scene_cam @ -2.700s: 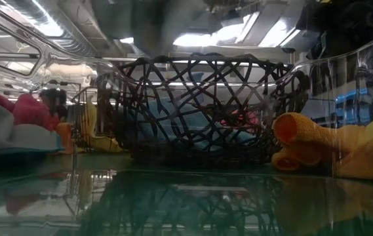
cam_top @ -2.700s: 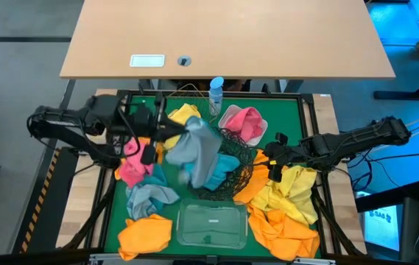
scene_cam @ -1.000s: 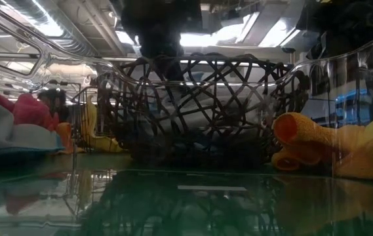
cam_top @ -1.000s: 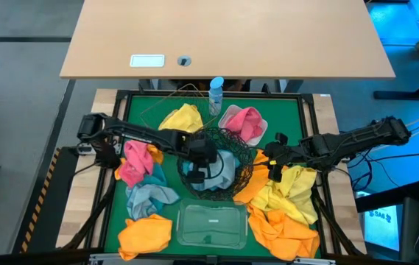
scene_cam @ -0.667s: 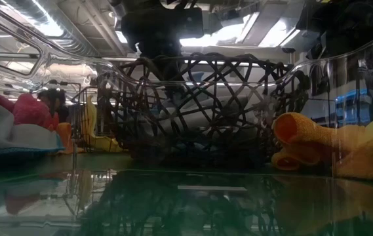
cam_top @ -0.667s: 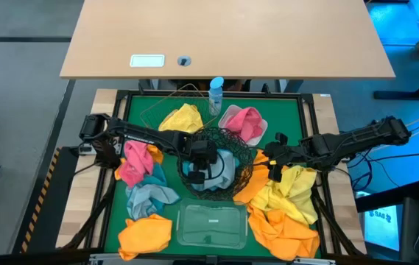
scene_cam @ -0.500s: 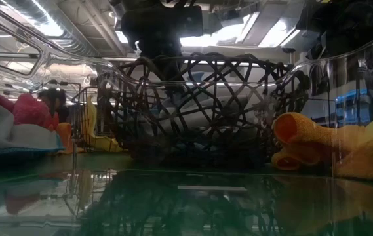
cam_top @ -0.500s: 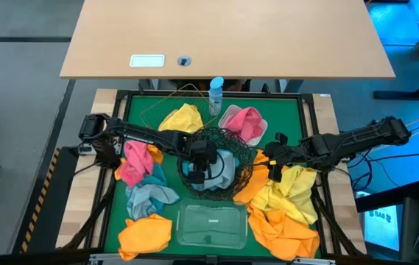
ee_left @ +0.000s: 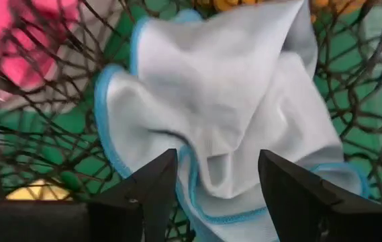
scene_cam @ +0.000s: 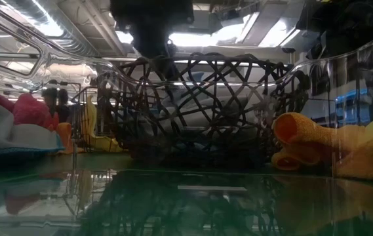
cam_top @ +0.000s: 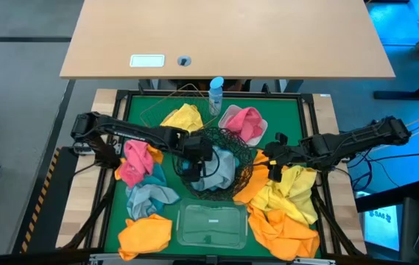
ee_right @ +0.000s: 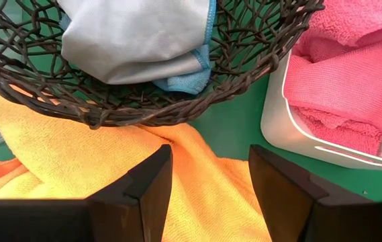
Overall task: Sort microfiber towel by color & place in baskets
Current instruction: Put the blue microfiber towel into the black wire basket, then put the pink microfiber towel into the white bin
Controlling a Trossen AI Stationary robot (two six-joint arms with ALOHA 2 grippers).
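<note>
Now the left claw (ee_left: 214, 185) is spread, released over the grey towel (ee_left: 244, 101) in the black wire bowl (cam_top: 242, 177); a trailing hem could be snagged on lift-out. Right claw (ee_right: 207, 181), at 3 o'clock, spread, empty.

A light wooden desk (cam_top: 227, 37) is parked right behind the green mat (cam_top: 283, 118), with a white label (cam_top: 147, 61) stuck on it. Grey floor (cam_top: 18, 59) is seen around it. Ceiling light strips (scene_cam: 48, 19) are caught in the low view.
</note>
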